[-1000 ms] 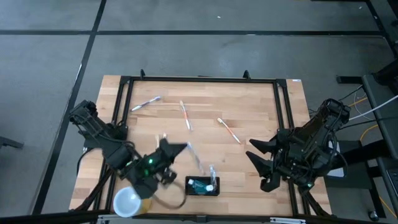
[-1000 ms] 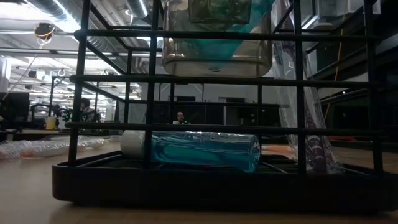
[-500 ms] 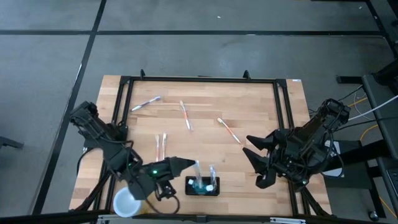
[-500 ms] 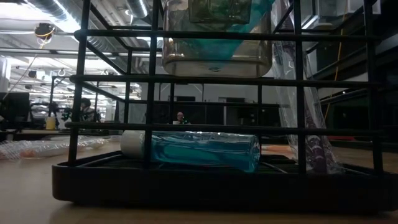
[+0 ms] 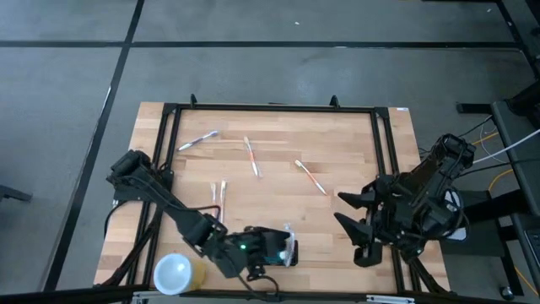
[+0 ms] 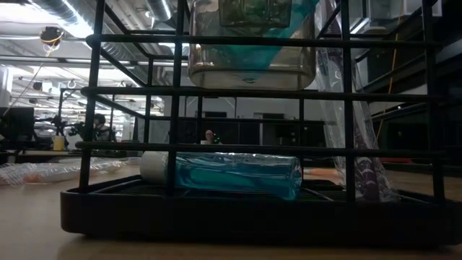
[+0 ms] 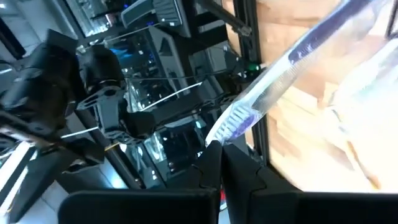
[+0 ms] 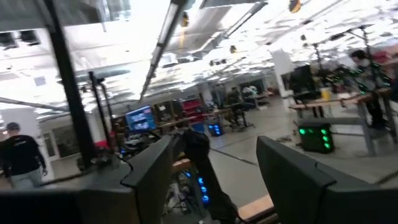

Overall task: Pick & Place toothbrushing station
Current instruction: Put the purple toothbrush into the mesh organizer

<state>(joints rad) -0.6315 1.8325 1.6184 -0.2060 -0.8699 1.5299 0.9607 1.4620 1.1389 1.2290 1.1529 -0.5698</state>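
Observation:
The toothbrushing station (image 5: 289, 252), a small black box, sits near the table's near edge and is mostly covered by my left gripper (image 5: 270, 250). In the low view the station (image 6: 216, 213) fills the frame as a black rack, with a blue toothpaste tube (image 6: 231, 173) lying in it. My left gripper (image 7: 221, 155) is shut on a clear toothbrush (image 7: 292, 62) with blue-purple bristles. My right gripper (image 5: 350, 221) is open and empty at the table's right side, and it also shows open in the right wrist view (image 8: 214, 168). My left gripper holds the clear toothbrush at its bristle end (image 7: 219, 138), pinched between the two shut fingertips. The handle runs away from the fingers, above the wooden table. In the high view the gripper itself hides the place of contact.
A yellow cup with a white top (image 5: 175, 273) stands at the near left corner. Loose toothbrushes lie on the table at the far left (image 5: 198, 139), far middle (image 5: 251, 157), right of middle (image 5: 310, 177), and as a pair (image 5: 218, 198) left of middle. A black frame (image 5: 270, 107) rims the table.
My left gripper has gone toward the table's near edge and to the right, from left of middle to over the station. It has carried the clear toothbrush along. With the arm gone, the pair of toothbrushes on the table has come into view.

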